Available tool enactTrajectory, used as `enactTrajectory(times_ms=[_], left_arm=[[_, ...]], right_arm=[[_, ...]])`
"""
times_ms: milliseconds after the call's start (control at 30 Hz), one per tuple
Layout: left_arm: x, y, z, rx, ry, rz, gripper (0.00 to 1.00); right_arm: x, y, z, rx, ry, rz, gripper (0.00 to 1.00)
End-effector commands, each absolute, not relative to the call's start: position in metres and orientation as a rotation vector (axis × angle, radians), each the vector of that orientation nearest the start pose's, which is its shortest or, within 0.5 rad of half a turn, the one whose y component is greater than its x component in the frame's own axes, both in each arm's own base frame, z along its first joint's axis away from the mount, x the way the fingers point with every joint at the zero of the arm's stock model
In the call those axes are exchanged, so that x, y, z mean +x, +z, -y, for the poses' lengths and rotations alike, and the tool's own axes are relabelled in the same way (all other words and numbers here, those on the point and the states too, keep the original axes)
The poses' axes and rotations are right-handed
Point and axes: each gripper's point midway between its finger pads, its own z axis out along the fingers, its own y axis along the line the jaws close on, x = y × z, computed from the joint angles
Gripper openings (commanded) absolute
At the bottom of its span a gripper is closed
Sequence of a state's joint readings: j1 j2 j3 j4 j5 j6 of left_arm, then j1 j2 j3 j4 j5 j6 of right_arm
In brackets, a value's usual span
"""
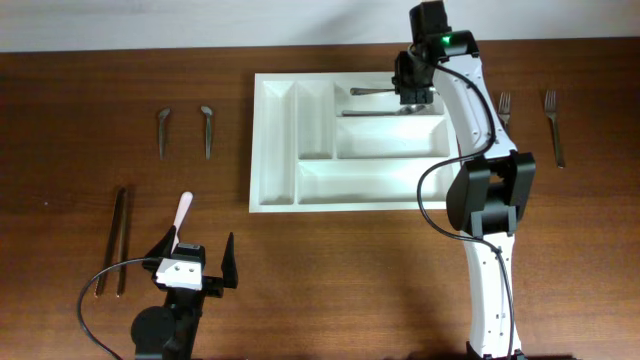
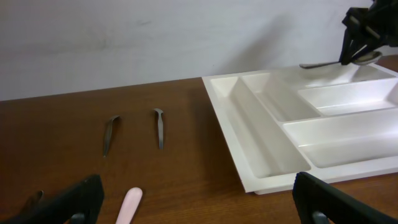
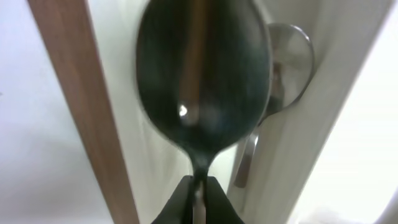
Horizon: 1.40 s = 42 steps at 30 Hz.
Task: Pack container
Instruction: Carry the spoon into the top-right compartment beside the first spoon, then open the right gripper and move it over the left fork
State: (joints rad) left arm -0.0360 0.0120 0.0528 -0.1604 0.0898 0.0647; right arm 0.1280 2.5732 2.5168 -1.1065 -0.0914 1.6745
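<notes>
Five compartments divide the container (image 1: pixel 275 150), a white rectangular plastic tray lying flat mid-table (image 1: pixel 330 280): two narrow upright ones and three long horizontal ones. The right gripper (image 1: pixel 413 95), above the farthest long compartment, is clamped on a spoon (image 1: pixel 368 91). The left gripper (image 1: pixel 195 252) has its fingers spread apart, well away from the tray.
</notes>
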Motion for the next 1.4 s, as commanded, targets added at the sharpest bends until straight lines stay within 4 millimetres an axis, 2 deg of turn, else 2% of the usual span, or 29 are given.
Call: enactTrajectory(times_ms=[0,133,267,433,533,600,667,700,767,867,967,1100,1200,1367], left_arm=[[0.241,0.156,0.021,0.154,-0.031,-1.68,0.99],[0.241,0.156,0.021,0.154,-0.031,-1.68,0.99],[0.241,0.156,0.021,0.154,-0.031,-1.68,0.99],[0.241,0.156,0.021,0.154,-0.031,-1.68,0.99],[0.241,0.156,0.021,0.154,-0.031,-1.68,0.99],[0.241,0.156,0.021,0.154,-0.031,-1.68,0.99],[0.241,0.156,0.021,0.154,-0.031,-1.68,0.99],[0.241,0.156,0.021,0.154,-0.031,-1.68,0.99],[0.241,0.156,0.021,0.154,-0.031,-1.68,0.99],[0.241,0.156,0.021,0.154,-0.031,-1.68,0.99],[0.241,0.156,0.021,0.154,-0.031,-1.68,0.99],[0.241,0.156,0.021,0.154,-0.031,-1.68,0.99],[0.241,0.156,0.021,0.154,-0.031,-1.68,0.99],[0.241,0.156,0.021,0.154,-0.031,-1.68,0.99]], right_arm=[[0.579,0.068,-0.09,2.018,0.514,-2.095,0.09],[0.581,0.069,-0.09,2.003,0.52,-2.099,0.15],[0.597,0.076,-0.089,1.759,0.551,-2.198,0.26],[0.612,0.09,-0.076,1.559,0.595,-2.252,0.39],[0.626,0.115,-0.056,1.337,0.59,-2.27,0.46],[0.634,0.139,-0.036,1.14,0.553,-2.278,0.52],[0.638,0.166,-0.012,0.933,0.49,-2.283,0.61],[0.639,0.178,-0.003,0.83,0.464,-2.286,0.7],[0.636,0.207,0.018,0.54,0.405,-2.302,0.79],[0.618,0.228,0.049,0.265,0.318,-2.334,0.85],[0.589,0.226,0.089,0.149,0.208,-2.42,0.85],[0.552,0.196,0.138,0.178,0.095,-2.581,0.88],[0.534,0.173,0.155,0.187,0.027,-2.681,0.92],[0.519,0.14,0.16,0.11,-0.055,-2.807,0.98]])
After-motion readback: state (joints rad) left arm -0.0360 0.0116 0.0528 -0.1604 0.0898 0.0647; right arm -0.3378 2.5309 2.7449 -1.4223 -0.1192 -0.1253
